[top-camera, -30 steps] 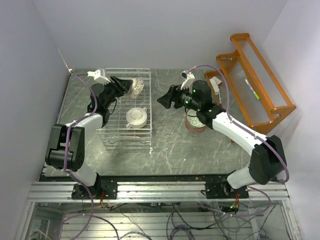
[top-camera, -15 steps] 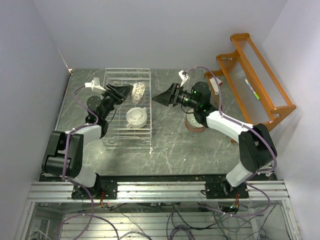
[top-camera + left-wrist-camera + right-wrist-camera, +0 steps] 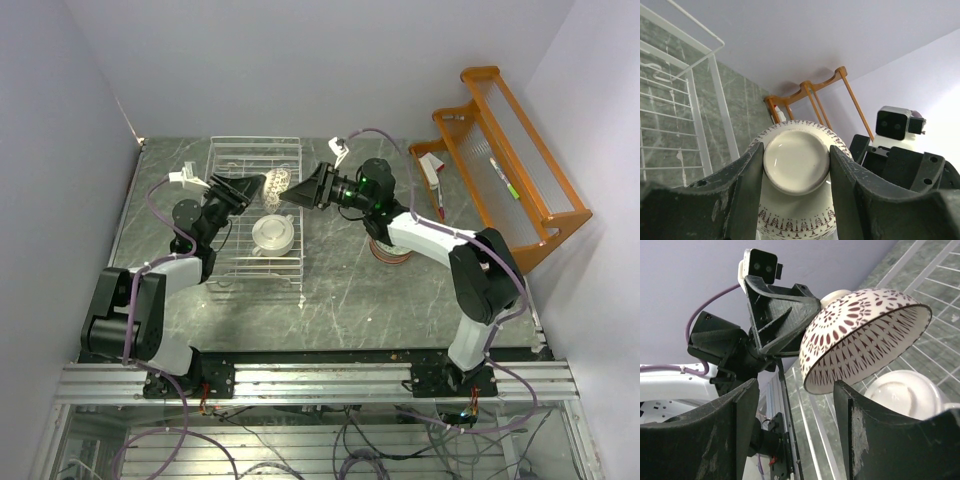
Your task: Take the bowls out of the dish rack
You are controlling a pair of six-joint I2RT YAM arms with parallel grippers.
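My left gripper point(image 3: 260, 185) is shut on the foot of a white bowl with a dark red pattern point(image 3: 278, 183), held tilted in the air above the white wire dish rack point(image 3: 255, 140). In the left wrist view the bowl's foot point(image 3: 796, 162) sits tight between both fingers. My right gripper point(image 3: 297, 192) stands open right beside the bowl's rim point(image 3: 860, 335); one finger point(image 3: 880, 440) is just under the rim and I cannot tell whether it touches. A cream bowl with a small handle point(image 3: 272, 233) lies in the rack below.
A stack of bowls with a reddish-brown one point(image 3: 388, 250) stands on the table to the right of the rack, partly under my right arm. An orange wooden shelf rack point(image 3: 510, 150) fills the back right corner. Grey walls close in at the left and back.
My right arm has swung left from above the bowl stack to the held bowl, its jaws narrowing a little. My left gripper kept hold of the bowl and shifted it slightly.
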